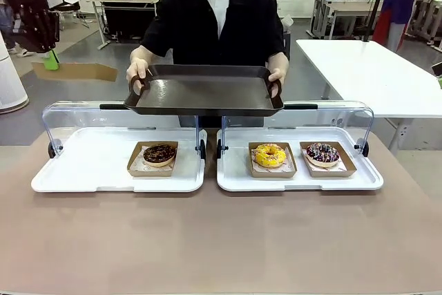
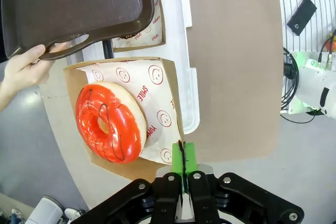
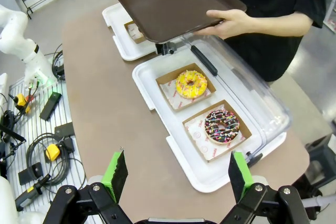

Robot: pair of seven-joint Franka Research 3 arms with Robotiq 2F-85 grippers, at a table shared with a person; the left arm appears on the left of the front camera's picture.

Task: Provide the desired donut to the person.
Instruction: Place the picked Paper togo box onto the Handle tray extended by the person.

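Observation:
My left gripper [image 2: 183, 167] is shut on the edge of a cardboard tray [image 2: 157, 77] lined with printed paper, which carries a red-glazed donut [image 2: 110, 121]. In the front view that gripper [image 1: 50, 60] hangs high at the far left, with the cardboard tray [image 1: 76, 72] seen edge-on beside it. The person [image 1: 217, 18] stands across the table and holds a dark brown serving tray [image 1: 204, 92] with both hands; its near corner [image 2: 79, 9] lies just beyond the donut. My right gripper [image 3: 178, 171] is open and holds nothing, by the table's right end.
Two white trays [image 1: 90, 170] [image 1: 238, 177] with raised clear lids sit on the brown table. The left one holds a chocolate donut [image 1: 159, 153]. In the right one sit a yellow donut [image 1: 269, 155] and a sprinkled donut [image 1: 322, 153]. A white table [image 1: 373, 74] stands at the back right.

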